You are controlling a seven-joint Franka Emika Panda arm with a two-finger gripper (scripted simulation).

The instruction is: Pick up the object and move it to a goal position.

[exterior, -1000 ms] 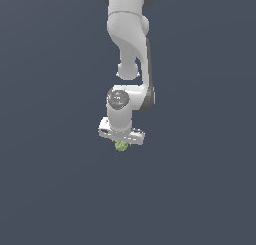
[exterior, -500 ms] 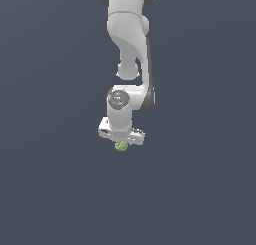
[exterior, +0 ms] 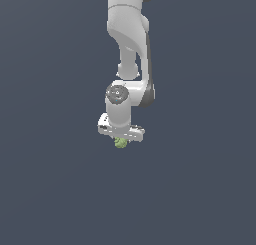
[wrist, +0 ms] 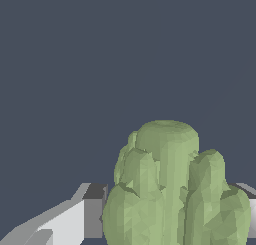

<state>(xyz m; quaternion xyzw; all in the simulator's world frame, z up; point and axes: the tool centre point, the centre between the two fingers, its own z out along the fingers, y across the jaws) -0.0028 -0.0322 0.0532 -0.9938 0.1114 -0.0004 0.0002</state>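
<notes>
The object point(exterior: 120, 143) is a small lumpy yellow-green blob just under the white hand of my arm in the exterior view. It fills the lower middle and right of the wrist view as a bumpy green mass point(wrist: 172, 189) pressed between my two fingers, one grey-white finger point(wrist: 75, 221) on each side. My gripper point(exterior: 120, 140) points straight down and is shut on the object. Most of the fingers are hidden behind the hand's crossbar in the exterior view. No goal marker shows in either view.
The white arm point(exterior: 129, 34) comes down from the top of the exterior view. All around it is a plain dark blue-grey ground point(exterior: 55, 189) with no other objects, edges or containers in sight.
The hand with the object has shifted very slightly, if at all; its grip on the blob is the same.
</notes>
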